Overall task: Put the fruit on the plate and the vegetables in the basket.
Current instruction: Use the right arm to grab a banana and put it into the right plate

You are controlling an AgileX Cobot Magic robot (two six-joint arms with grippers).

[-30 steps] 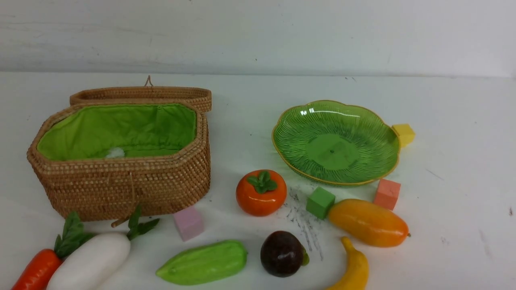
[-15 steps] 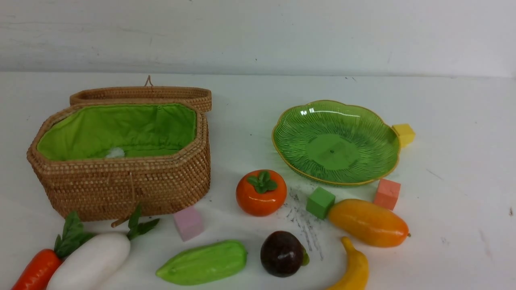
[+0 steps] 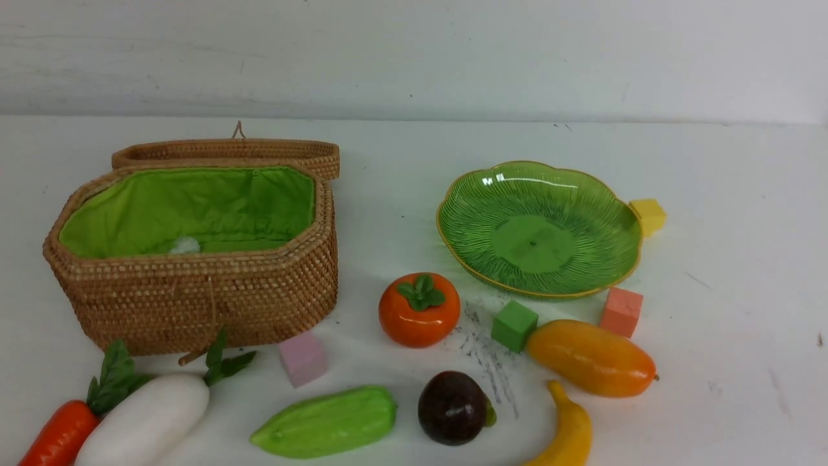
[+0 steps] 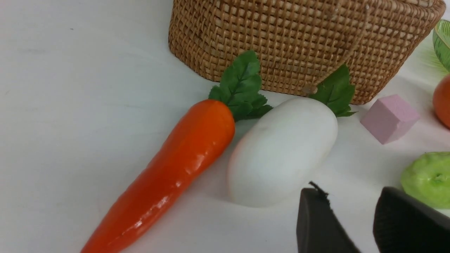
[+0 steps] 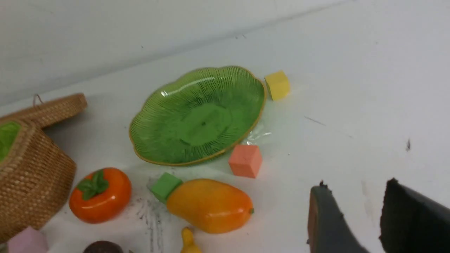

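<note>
Tan wicker basket (image 3: 194, 304) stands on the left of a white table (image 3: 744, 291), its woven lid (image 3: 226, 152) folded back behind it and its bright green lining showing. Just in front of the basket lie a white radish (image 3: 145, 421) and an orange carrot (image 3: 58, 435), side by side, leaves toward the basket wall. A light green gourd (image 3: 325, 422) lies further right, near the front edge.

A green glass plate (image 3: 537, 226) with a yellow rim sits on the right. All four fruits lie on the table in front of it: persimmon (image 3: 419, 309), mangosteen (image 3: 451, 408), mango (image 3: 590, 358) and banana (image 3: 569, 433).

Foam cubes are scattered about:
- a pink cube (image 3: 302, 358) near the basket
- a green cube (image 3: 513, 325) touching the mango
- a salmon cube (image 3: 621, 312) and a yellow cube (image 3: 647, 215) beside the plate

The left gripper (image 4: 349, 196) hovers near the radish, fingers partly apart, holding nothing. The right gripper (image 5: 355, 189) hovers over bare table to the right of the mango, also partly apart and holding nothing.
</note>
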